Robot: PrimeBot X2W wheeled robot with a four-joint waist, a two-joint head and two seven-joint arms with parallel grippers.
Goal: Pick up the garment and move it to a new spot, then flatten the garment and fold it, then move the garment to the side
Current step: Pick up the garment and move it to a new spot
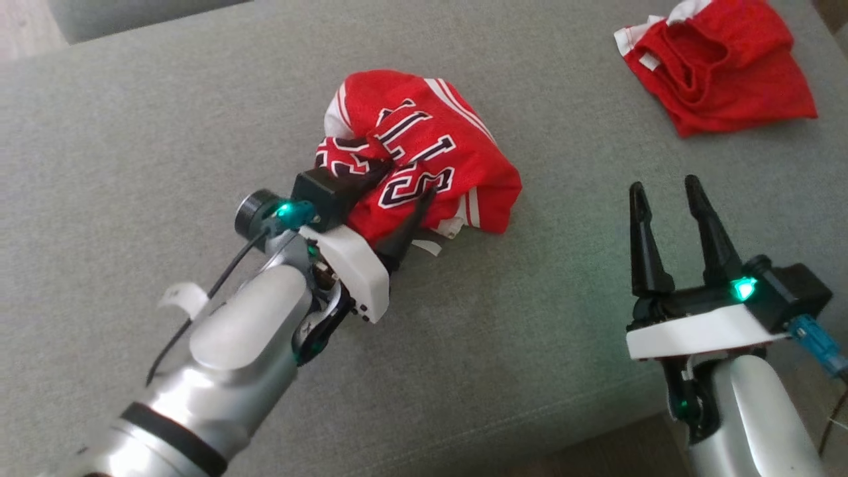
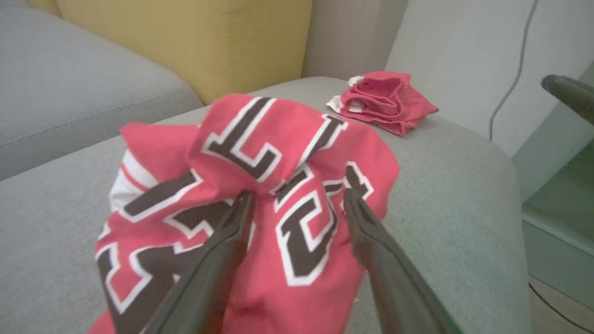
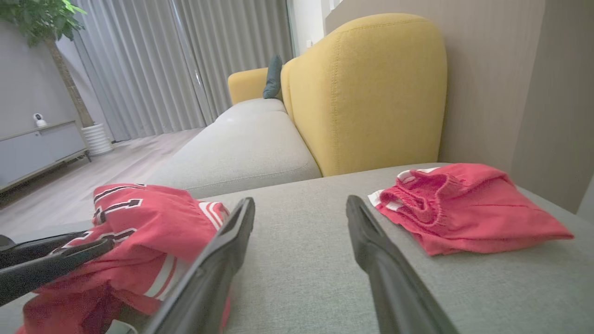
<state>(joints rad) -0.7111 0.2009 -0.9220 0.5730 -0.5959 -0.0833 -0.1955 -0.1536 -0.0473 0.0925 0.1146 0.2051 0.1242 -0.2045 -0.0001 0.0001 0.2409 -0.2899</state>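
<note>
Red jersey (image 1: 424,152), bunched mid-cushion on grey sofa (image 1: 165,132), looks light, limp and slack, so likely best pinched at a hem edge; left gripper (image 2: 299,195) stands open astride its top fold, right gripper (image 1: 664,185) open nearby, touching nothing.

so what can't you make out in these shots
Head view: jersey lettering, broken up by its own crumples.
Head view: second red garment, cut by the top edge.
Left wrist view: the jersey's lower part, behind the left gripper fingers and cut by the bottom edge.

Home living room, grey sofa (image 3: 260,153), yellow backrest (image 3: 371,93), curtains (image 3: 185,65), potted plant (image 3: 37,18)
</note>
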